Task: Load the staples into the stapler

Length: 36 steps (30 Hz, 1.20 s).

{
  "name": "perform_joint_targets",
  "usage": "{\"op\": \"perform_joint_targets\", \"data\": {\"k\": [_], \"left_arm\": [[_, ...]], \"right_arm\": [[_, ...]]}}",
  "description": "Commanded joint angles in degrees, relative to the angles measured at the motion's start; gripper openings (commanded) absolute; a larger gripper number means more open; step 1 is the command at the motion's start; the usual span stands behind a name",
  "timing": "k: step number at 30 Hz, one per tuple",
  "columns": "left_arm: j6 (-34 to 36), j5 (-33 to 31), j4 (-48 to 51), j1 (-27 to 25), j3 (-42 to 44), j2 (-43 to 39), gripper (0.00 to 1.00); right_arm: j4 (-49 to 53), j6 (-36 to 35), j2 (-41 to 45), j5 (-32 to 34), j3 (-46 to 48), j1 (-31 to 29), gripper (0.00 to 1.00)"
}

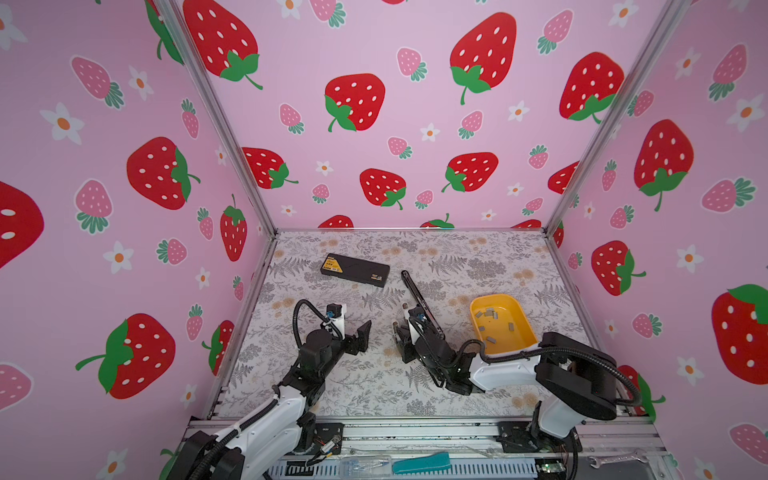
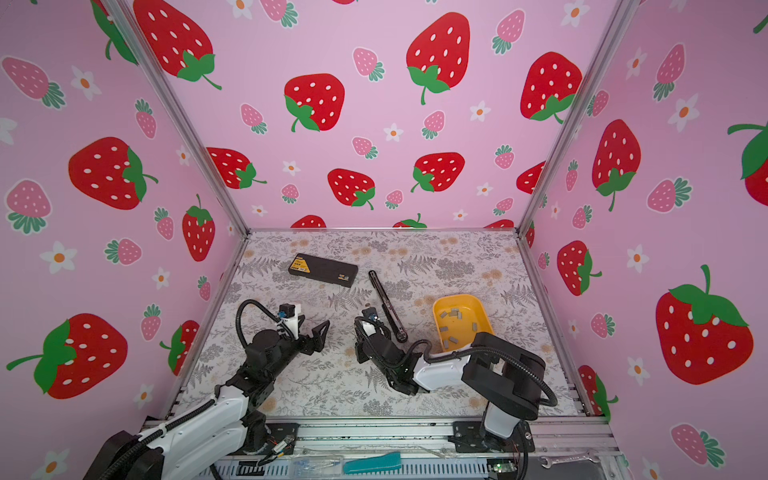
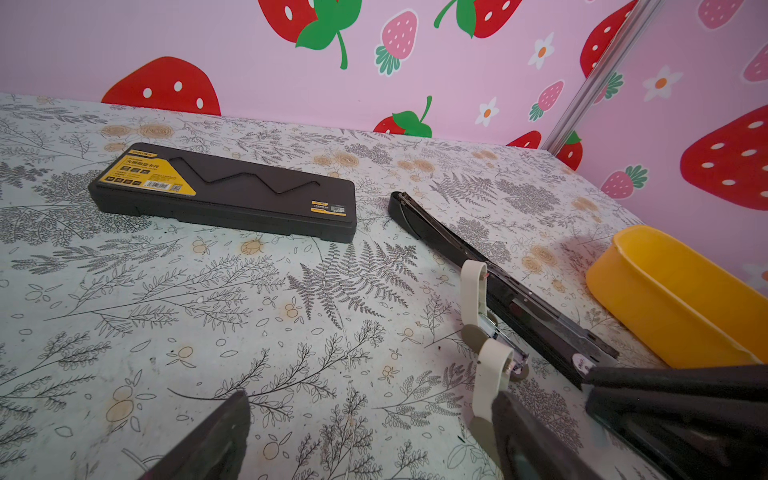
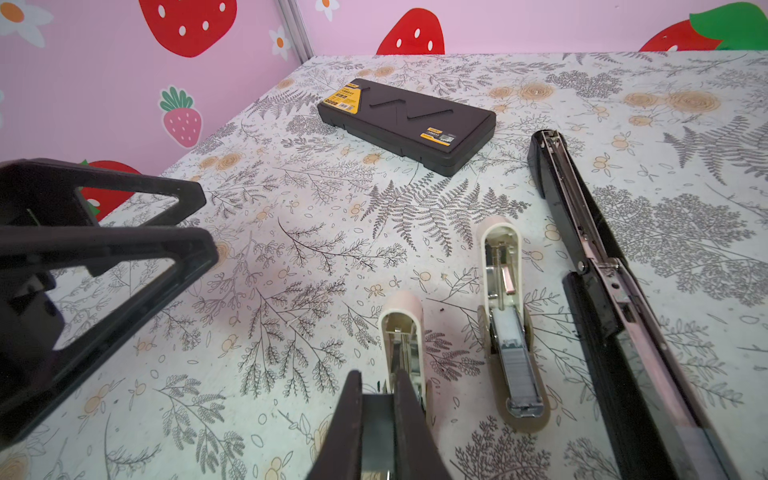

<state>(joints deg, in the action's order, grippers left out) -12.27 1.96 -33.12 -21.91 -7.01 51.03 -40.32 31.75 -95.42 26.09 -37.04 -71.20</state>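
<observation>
Two small cream staplers lie opened out near the middle of the flowered surface (image 1: pixel 457 257), side by side and just apart. One cream stapler (image 4: pixel 500 257) shows a grey row of staples in its metal channel. The other cream stapler (image 4: pixel 401 320) is partly hidden under the right hand (image 4: pixel 378 386), whose fingers are pressed together. Whether the tips touch it cannot be told.

The loose staples (image 1: pixel 492 316), about a dozen short grey strips, lie scattered in the yellow tray (image 1: pixel 498 296) on the right side of the surface, behind the right arm. Between the tray and the cream staplers a long black stapler (image 1: pixel 415 293) lies folded open. A black case (image 1: pixel 355 270) with a yellow label rests farther back. The left hand (image 4: pixel 210 224) hangs just left of the staplers, fingers spread wide and holding nothing.
</observation>
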Motion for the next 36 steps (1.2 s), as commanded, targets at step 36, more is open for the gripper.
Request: {"op": "perform_joint_targets", "data": {"k": [36], "left_arm": [[1.0, 1.6, -1.7, -0.8, -0.9, 0.5, 0.91]], "right_arm": [[-0.1, 2.2, -6.9, 1.0, -0.3, -1.6, 0.00]]}}
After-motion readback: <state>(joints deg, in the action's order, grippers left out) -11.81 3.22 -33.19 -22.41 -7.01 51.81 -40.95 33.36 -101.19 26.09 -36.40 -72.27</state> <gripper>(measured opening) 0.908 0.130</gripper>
